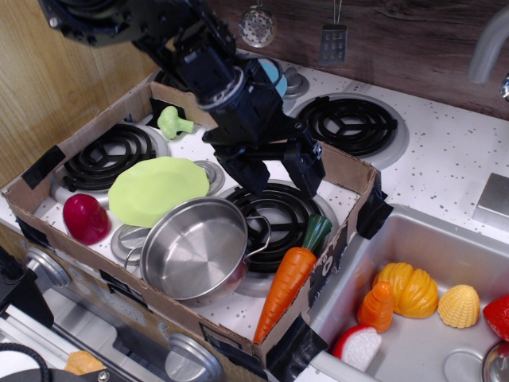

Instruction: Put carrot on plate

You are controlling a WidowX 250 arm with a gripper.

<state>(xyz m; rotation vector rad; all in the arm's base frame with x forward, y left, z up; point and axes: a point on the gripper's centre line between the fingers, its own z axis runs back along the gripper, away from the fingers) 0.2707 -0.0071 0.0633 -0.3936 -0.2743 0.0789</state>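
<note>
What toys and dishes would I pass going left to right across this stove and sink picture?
Dark red vegetable → plate → steel pot → carrot → short orange vegetable → pale yellow corn.

Carrot [288, 278] lies right of pot [193, 249]; plate [153, 189] behind-left.

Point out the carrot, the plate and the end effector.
carrot [287, 280]: observation image, middle of the orange body.
plate [151, 189]: observation image, centre of the lime-green surface.
end effector [281, 177]: observation image, gap midway between the two open fingertips.
</note>
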